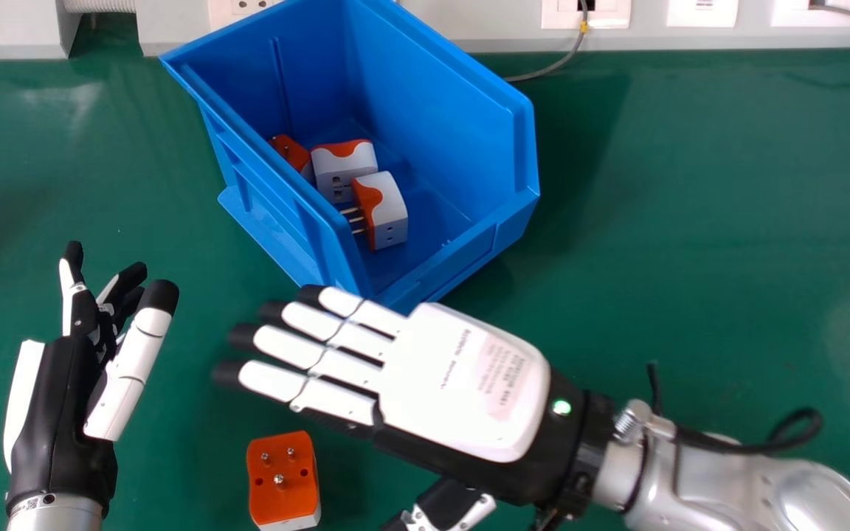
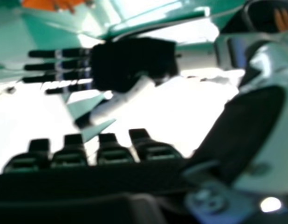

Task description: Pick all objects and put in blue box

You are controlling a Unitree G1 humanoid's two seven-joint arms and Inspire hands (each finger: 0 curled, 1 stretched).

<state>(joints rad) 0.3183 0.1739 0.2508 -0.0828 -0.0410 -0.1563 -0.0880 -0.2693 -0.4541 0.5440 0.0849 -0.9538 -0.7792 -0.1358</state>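
The plug adapter (image 1: 283, 483) lies on the bench (image 1: 690, 243), on the near side of the blue box (image 1: 432, 96), its orange face and metal pins (image 1: 278, 481) pointing up. Three similar adapters (image 1: 388, 214) sit inside the box. The right robot hand (image 1: 462, 376) is open, back upward and fingers straight, between box and adapter; the left robot hand (image 1: 60, 413), at the head view's left, is open and empty too. The adapter should handle as a light, stiff block of hard plastic, not fragile, though its smooth sides may slip under a weak pinch. The best hold is probably across two opposite side walls, thumb against fingers, keeping off the pins, which could tilt it or spoil the grip.
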